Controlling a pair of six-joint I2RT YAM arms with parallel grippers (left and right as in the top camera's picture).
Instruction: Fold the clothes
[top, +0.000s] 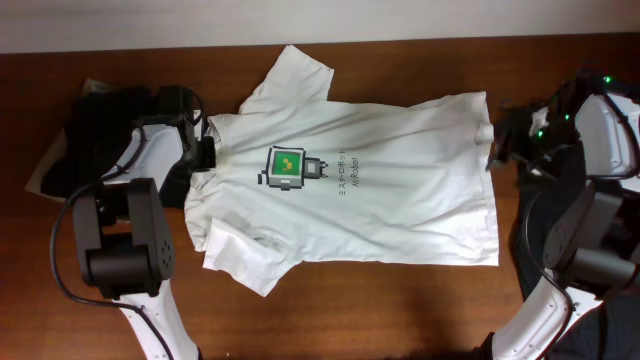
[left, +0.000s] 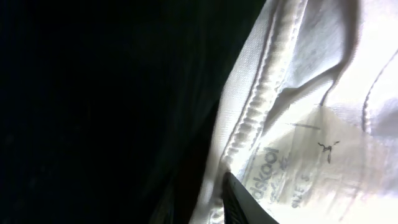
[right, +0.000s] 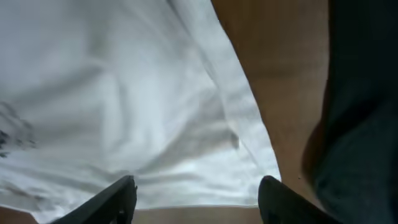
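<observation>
A white T-shirt (top: 370, 190) with a green-and-grey pixel robot print (top: 287, 168) lies spread flat on the wooden table (top: 400, 310), collar to the left and hem to the right. My left gripper (top: 205, 152) sits at the collar. In the left wrist view one dark finger (left: 241, 202) rests on the neck label (left: 298, 168) beside the ribbed collar (left: 258, 99); the other finger is hidden in shadow. My right gripper (top: 496, 150) hangs over the hem at the right. Its fingers (right: 121, 193) stand wide apart with nothing between them, the gripper (right: 198, 186) open above the white cloth (right: 124, 93).
A heap of black clothes (top: 95, 115) lies at the back left, behind the left arm. Dark fabric (right: 360, 112) shows to the right of the hem in the right wrist view. Bare wood runs along the front of the table.
</observation>
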